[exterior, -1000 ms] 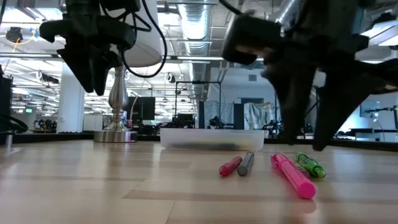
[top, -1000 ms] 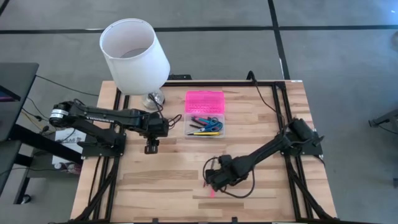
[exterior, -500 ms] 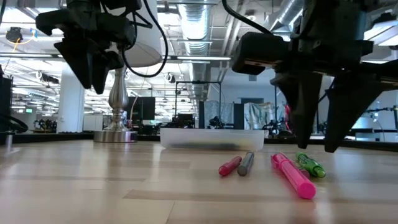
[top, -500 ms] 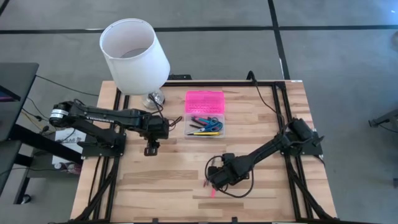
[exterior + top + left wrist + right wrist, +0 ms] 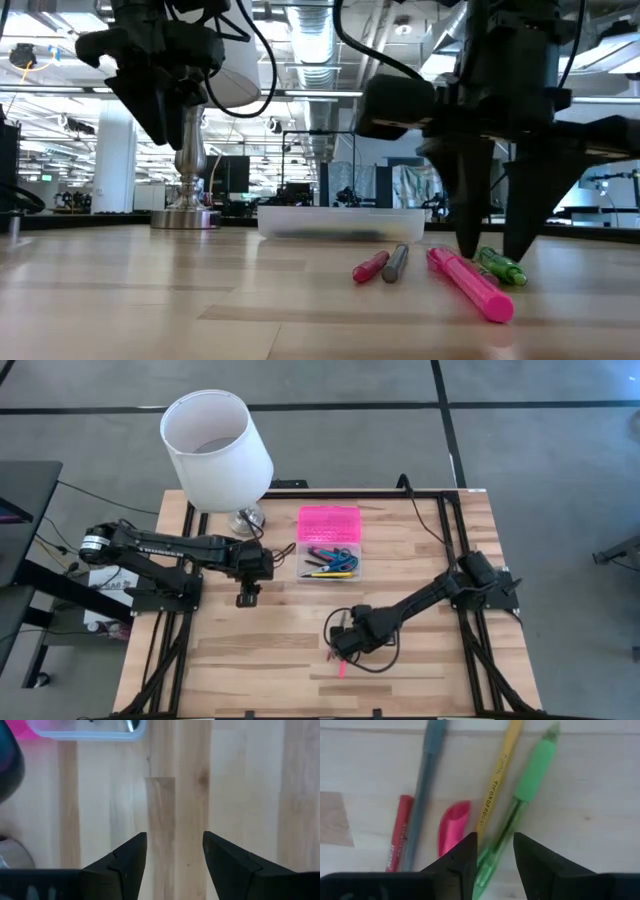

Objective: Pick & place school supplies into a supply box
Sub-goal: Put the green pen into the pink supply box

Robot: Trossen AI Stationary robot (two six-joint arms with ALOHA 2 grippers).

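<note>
Several school supplies lie loose on the table near its front: a green pen (image 5: pixel 520 795), a yellow pencil (image 5: pixel 499 775), a grey pen (image 5: pixel 427 770), a red pen (image 5: pixel 397 840) and a pink marker (image 5: pixel 470 285). My right gripper (image 5: pixel 494 836) points down, open, close over them, with one finger on either side of the green pen (image 5: pixel 500 266). The supply box (image 5: pixel 330 563) stands open at the table's middle back, its pink lid (image 5: pixel 328 522) folded back; pens and blue scissors lie inside. My left gripper (image 5: pixel 246 598) hangs open above bare wood, left of the box.
A lamp with a white shade (image 5: pixel 215 445) and a metal foot (image 5: pixel 188 215) stands at the back left, close behind my left arm. Black frame rails run along the table's left and right edges. Bare wood lies between the two grippers.
My right gripper has sunk toward the loose pens and shifted a little toward the table's left, so its open fingers now reach down beside the green pen. The pink marker has turned slightly.
</note>
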